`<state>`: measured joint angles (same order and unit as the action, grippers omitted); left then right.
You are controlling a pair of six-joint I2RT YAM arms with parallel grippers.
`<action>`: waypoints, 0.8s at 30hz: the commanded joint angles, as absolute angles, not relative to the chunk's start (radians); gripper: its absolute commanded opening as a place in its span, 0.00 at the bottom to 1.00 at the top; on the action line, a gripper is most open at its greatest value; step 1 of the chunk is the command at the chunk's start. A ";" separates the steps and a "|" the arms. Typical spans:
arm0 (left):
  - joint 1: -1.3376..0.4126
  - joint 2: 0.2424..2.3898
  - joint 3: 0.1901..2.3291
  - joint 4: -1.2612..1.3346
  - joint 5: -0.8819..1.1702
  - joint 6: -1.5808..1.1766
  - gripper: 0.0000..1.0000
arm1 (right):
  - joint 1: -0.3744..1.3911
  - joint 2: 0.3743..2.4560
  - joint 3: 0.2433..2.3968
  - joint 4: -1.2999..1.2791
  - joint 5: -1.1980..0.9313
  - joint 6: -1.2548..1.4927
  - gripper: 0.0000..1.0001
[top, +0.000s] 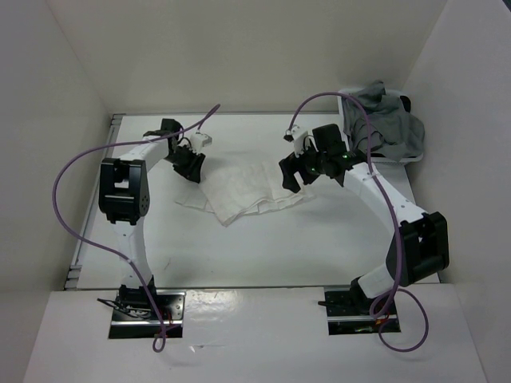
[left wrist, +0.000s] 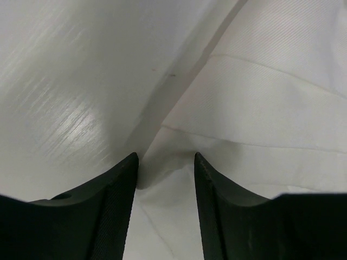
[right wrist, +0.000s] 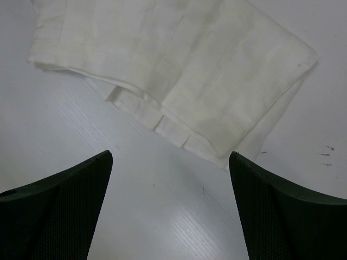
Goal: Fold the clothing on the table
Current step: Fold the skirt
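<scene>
So the left gripper (left wrist: 166, 157) sits half open astride the skirt (left wrist: 260, 108) edge, pinch deep there; right gripper (right wrist: 171, 157) hangs wide open, empty.

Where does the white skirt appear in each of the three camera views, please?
Top external: the skirt lies mid-table, slightly left of centre.
Left wrist: the skirt fills the right side and reaches the bottom edge.
Right wrist: the skirt spans the upper half of the picture.
Shared landmark: the bare white table bordering the skirt's edge.
</scene>
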<state>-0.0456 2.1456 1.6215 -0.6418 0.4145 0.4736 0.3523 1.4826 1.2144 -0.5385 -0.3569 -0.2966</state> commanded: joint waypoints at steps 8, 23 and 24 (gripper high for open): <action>-0.049 2.187 1.580 -0.678 0.454 0.474 0.04 | 0.321 1.535 1.212 -0.497 -0.307 -0.241 0.92; 0.041 2.108 1.398 -0.627 0.463 0.382 0.00 | 0.285 1.758 1.311 -0.508 -0.351 -0.146 0.92; 0.041 2.108 1.385 -0.627 0.463 0.382 0.00 | 0.276 1.772 1.312 -0.508 -0.342 -0.137 0.92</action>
<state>0.0238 2.0777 1.4559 -0.5587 0.5251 0.3801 0.2848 1.7584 1.2564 -0.5320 -0.3328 -0.1661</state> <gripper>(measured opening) 0.009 0.918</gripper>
